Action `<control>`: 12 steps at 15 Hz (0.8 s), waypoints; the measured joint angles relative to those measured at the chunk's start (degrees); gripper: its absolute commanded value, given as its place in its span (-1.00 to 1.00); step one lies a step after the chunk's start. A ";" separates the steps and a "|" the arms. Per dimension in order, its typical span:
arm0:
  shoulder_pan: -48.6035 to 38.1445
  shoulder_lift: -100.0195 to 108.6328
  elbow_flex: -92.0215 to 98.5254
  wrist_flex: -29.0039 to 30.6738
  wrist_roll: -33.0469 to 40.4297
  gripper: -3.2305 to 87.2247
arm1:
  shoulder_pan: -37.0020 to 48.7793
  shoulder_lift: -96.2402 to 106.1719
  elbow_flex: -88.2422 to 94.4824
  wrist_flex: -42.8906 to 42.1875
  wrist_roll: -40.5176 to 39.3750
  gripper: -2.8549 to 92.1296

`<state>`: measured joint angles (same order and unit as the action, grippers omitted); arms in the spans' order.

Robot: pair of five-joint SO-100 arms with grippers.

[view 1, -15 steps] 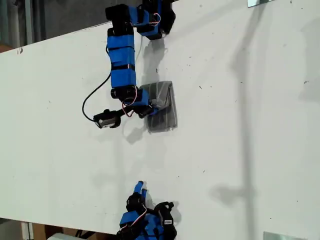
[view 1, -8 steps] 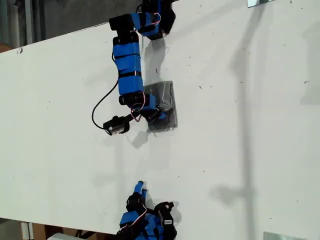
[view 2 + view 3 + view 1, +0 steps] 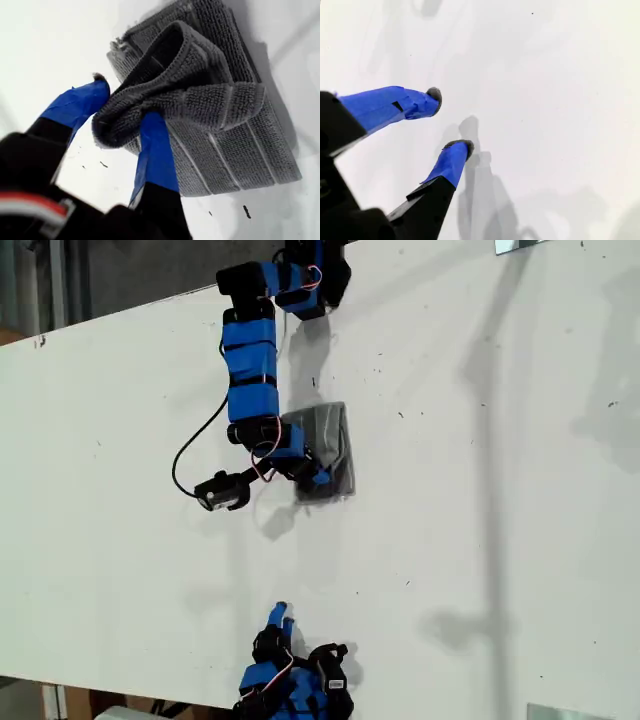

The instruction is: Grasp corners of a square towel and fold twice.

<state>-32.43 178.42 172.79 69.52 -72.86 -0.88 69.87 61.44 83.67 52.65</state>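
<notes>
The grey striped towel point(image 3: 335, 440) lies folded into a small thick rectangle on the white table, just below the middle of the exterior view's top half. My first gripper point(image 3: 318, 478) is at its lower end, shut on a bunched, lifted layer of the towel point(image 3: 225, 115). The cloth is pinched between the two blue fingers of my first gripper point(image 3: 125, 102). The pinched part looks like a corner, curled over. My second gripper point(image 3: 280, 614) rests near the exterior view's bottom edge, far from the towel. In its wrist view my second gripper point(image 3: 449, 120) is open over bare table.
The white table point(image 3: 480, 490) stretches wide to the exterior view's right of the towel. A black cable point(image 3: 190, 445) loops from the first arm on the exterior view's left. The table's edge runs along the exterior view's top left.
The first arm swung a little toward the exterior view's right, then partly back, keeping its hold on the towel's lower end. The second arm stayed still.
</notes>
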 measured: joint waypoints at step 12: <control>0.00 0.00 0.09 0.00 0.00 -0.57 | 3.78 34.98 28.30 1.58 7.12 -0.54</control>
<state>-32.43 178.42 172.88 69.52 -72.86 2.90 104.85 89.74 85.25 59.77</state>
